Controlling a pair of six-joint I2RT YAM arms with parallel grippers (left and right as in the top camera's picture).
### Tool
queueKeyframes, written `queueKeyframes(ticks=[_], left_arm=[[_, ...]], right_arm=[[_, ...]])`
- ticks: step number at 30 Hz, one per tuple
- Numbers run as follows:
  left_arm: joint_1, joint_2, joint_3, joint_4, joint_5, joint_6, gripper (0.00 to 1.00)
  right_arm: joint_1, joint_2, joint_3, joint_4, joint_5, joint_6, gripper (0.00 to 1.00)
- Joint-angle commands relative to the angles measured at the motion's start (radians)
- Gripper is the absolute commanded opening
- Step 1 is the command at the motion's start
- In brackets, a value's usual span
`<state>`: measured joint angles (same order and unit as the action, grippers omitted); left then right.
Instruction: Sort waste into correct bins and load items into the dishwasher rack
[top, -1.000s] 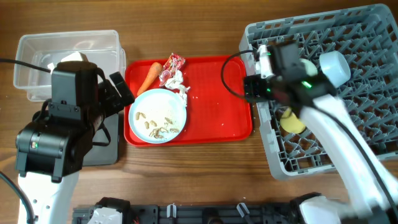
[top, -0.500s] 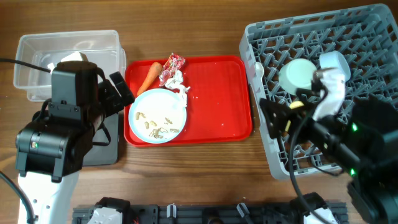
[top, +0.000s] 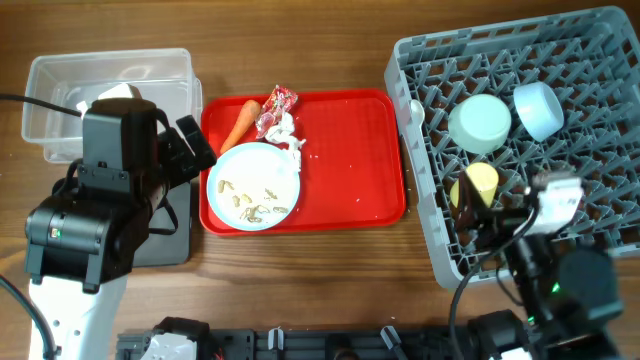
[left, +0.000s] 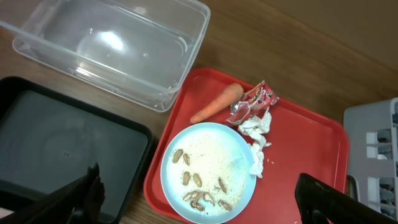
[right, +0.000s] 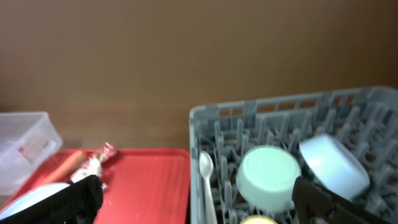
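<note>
A pale blue-white plate with beige seed scraps lies on the red tray. An orange carrot, a red-and-white wrapper and white tissue lie beside the plate. My left gripper is open and empty above the black tray. The grey rack holds a pale green bowl, a light blue bowl, a yellow-green cup and a white spoon. My right gripper is open and empty over the rack's near side.
A clear tub stands at the back left, and my left arm partly hides a black tray in front of it. The red tray lies between these bins and the rack. The right arm sits at the rack's front edge.
My right arm has drawn back from the rack's far left corner to its front edge, uncovering the bowls and the cup. The left arm has not moved.
</note>
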<state>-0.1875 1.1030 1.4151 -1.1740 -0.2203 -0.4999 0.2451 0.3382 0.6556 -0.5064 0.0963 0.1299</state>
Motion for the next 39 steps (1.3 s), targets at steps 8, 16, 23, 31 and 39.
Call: queueKeyframes(ticks=[8, 16, 23, 31, 39], left_arm=[[0.005, 0.002, 0.007, 0.002, -0.016, -0.010, 1.00], [0.005, 0.002, 0.007, 0.002, -0.016, -0.010, 1.00], [0.005, 0.002, 0.007, 0.002, -0.016, -0.010, 1.00], [0.005, 0.002, 0.007, 0.002, -0.016, -0.010, 1.00], [0.005, 0.002, 0.007, 0.034, 0.159, -0.071, 1.00]], right_arm=[[-0.005, -0.319, -0.469, 0.295, 0.053, 0.004, 1.00], [-0.004, -0.335, -0.650, 0.542, 0.035, 0.004, 1.00], [-0.004, -0.333, -0.650, 0.528, 0.035, 0.003, 1.00], [-0.004, -0.327, -0.650, 0.528, 0.035, 0.004, 1.00], [-0.004, -0.327, -0.650, 0.528, 0.035, 0.004, 1.00]])
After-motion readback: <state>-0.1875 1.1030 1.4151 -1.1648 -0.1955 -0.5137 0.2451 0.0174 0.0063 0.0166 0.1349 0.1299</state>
